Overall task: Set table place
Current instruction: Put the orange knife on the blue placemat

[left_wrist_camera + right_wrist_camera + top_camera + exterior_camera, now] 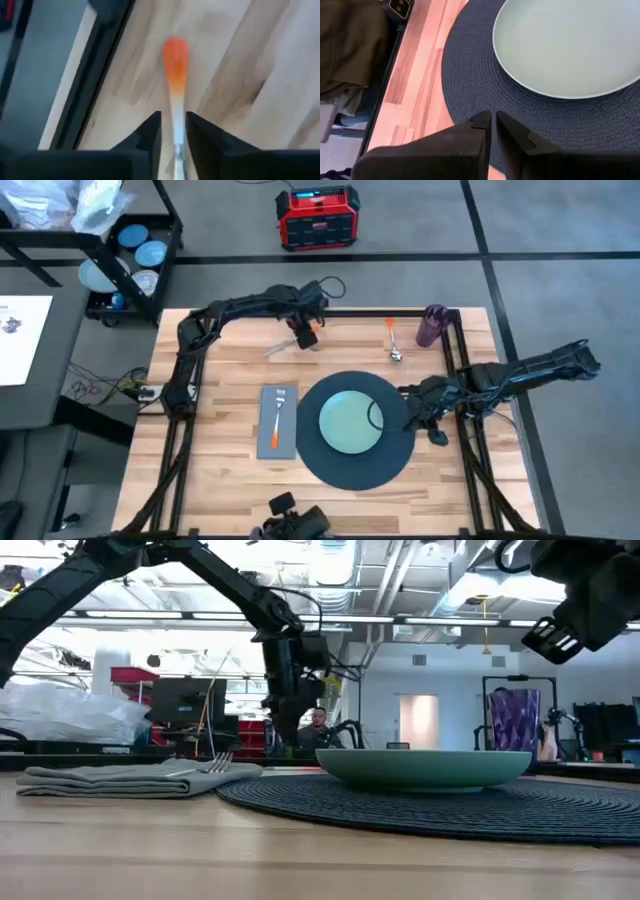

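Note:
A dark round mat point(355, 465) lies at the table's near middle and bears a pale green plate point(348, 423). To its left, a grey napkin point(268, 408) carries an orange-handled fork point(277, 423). An orange-handled spoon point(394, 340) and a purple cup point(433, 326) are at the far right. Near the far edge, my left gripper point(300, 332) is open over an orange-handled knife point(285, 345). My right gripper point(412, 416) hangs shut and empty above the mat's right rim. My left gripper's two fingers stand apart around the knife's pale shaft point(175, 127), just where the orange handle fades out. The fingers point down from above, and the orange handle end point(175, 55) sticks out beyond them. The knife lies on the wood.
The black frame rail point(470, 370) runs around the tabletop. Bare wood lies right of the mat and along the near edge. Off the table stand a black cart with blue plates point(130, 250) at the far left and a red box point(318, 218) on the floor.

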Motion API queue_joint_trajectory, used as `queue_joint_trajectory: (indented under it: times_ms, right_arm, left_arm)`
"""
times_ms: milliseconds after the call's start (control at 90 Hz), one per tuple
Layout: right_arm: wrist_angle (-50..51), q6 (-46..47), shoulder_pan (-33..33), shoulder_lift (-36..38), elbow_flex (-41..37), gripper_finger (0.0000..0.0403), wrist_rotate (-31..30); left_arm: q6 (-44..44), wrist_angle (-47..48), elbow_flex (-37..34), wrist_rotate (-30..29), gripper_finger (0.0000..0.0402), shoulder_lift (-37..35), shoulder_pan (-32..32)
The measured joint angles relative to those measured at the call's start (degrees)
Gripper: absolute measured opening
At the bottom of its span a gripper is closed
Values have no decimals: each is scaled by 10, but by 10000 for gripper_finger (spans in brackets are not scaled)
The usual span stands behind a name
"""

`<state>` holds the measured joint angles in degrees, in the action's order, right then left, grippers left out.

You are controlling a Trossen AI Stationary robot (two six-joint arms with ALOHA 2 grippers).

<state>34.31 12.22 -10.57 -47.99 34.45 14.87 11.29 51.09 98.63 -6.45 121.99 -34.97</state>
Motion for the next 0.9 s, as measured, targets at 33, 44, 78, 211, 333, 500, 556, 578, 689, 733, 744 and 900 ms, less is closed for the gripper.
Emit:
queue_joint_trajectory:
  times_ms: [33,44,78,211,333,500,556,578,689,733,744,900]
  right_arm:
    - [0,0,0,0,0,16,0]
    - [0,0,0,0,0,16,0]
    - [0,0,0,0,0,16,0]
    - [0,3,0,0,0,16,1]
    - [0,4,0,0,0,16,1]
    - [0,4,0,0,0,16,2]
    - [0,4,0,0,0,16,2]
    - [-1,4,0,0,0,16,2]
    - [-1,4,0,0,0,16,2]
    - [-1,4,0,0,0,16,2]
    - [-1,4,0,0,0,16,2]
    - [-4,4,0,0,0,16,2]
  left_arm:
    - [0,-3,-5,-3,105,0,-2]
    - [0,-5,-7,-3,107,1,-2]
    - [-3,-10,-9,-1,114,1,-3]
    - [-9,-31,-20,1,131,0,-3]
    - [-8,-39,-28,1,133,0,-4]
    - [-9,-71,-55,2,133,0,-4]
    - [-9,-83,-59,3,133,0,-4]
    - [-10,-84,-62,5,133,0,-4]
    - [-11,-82,-81,9,133,0,-4]
    - [-12,-86,-89,10,133,0,-6]
    - [-13,-87,-91,11,133,0,-7]
    - [-23,-94,-103,18,134,5,-9]
